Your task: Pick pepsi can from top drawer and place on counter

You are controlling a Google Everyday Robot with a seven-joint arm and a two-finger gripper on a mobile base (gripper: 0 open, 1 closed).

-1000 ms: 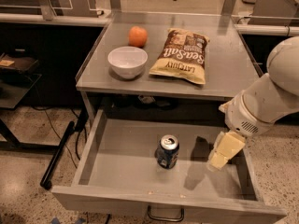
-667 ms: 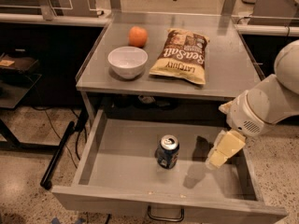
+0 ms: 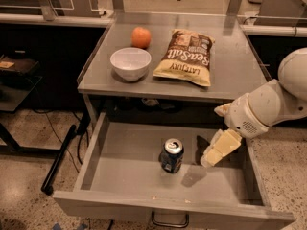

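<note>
top drawer (image 3: 120, 171): pulled open, nearest the camera.
pepsi can (image 3: 171, 155): upright on the drawer floor, about mid-width, long axis vertical.
tool (image 3: 214, 151): over the drawer's right side, near the can's right, not touching; spread or pressed together, cannot tell.
tabletop (image 3: 230, 66): behind and above.

1. chip bag (image 3: 184, 56), lying on the counter (image 3: 230, 75) just right of the white bowl (image 3: 130, 63): big "Sea Salt" lettering across the middle.
2. Same bag, yellow band along its near edge: brand name, reads like "LATE JULY".
3. pepsi can (image 3: 171, 155) in the top drawer (image 3: 120, 166): blue side and silver top show, no lettering I can make out.
4. gripper (image 3: 211, 156), over the drawer's right part, right of the can and not touching it: no readable markings.
</note>
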